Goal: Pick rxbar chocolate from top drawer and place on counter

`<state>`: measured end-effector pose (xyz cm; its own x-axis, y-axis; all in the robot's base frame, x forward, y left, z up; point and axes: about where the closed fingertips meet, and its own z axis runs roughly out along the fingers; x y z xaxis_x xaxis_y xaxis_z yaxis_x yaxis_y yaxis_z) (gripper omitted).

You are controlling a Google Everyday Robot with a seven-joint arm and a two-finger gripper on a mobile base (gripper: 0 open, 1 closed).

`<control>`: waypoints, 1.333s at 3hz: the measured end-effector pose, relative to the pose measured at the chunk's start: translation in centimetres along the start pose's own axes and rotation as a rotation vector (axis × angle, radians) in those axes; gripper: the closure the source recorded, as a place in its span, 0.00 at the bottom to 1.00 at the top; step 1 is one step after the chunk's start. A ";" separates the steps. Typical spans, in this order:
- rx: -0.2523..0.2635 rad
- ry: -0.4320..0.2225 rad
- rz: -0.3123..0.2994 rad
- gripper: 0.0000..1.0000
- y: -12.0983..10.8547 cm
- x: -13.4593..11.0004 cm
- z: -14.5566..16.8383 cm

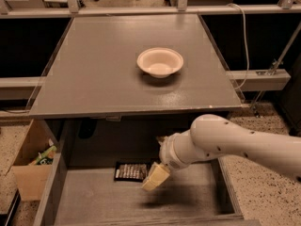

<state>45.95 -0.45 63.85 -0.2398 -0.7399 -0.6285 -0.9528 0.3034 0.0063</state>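
The rxbar chocolate (131, 171), a flat dark wrapper with pale lettering, lies on the grey bottom of the open top drawer (94, 199), near its back. My gripper (155, 177) hangs inside the drawer on the white arm that reaches in from the right. Its pale finger (156, 176) is just right of the bar and a little above the drawer bottom, close to the bar's right end. The counter (94, 79) is the wide grey tabletop above the drawer.
A white bowl (160, 61) stands on the counter, right of its middle. A cardboard box (28, 173) with green items sits on the floor left of the drawer. A white cable (244, 41) runs down at the right.
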 end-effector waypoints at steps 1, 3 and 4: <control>-0.007 -0.046 0.046 0.00 0.9 -0.4 1.1; 0.026 0.012 0.040 0.00 2.1 0.1 4.7; 0.069 0.077 0.036 0.00 1.6 1.5 6.6</control>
<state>45.35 2.91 57.76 -0.2903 -0.7710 -0.5668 -0.9287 0.3698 -0.0275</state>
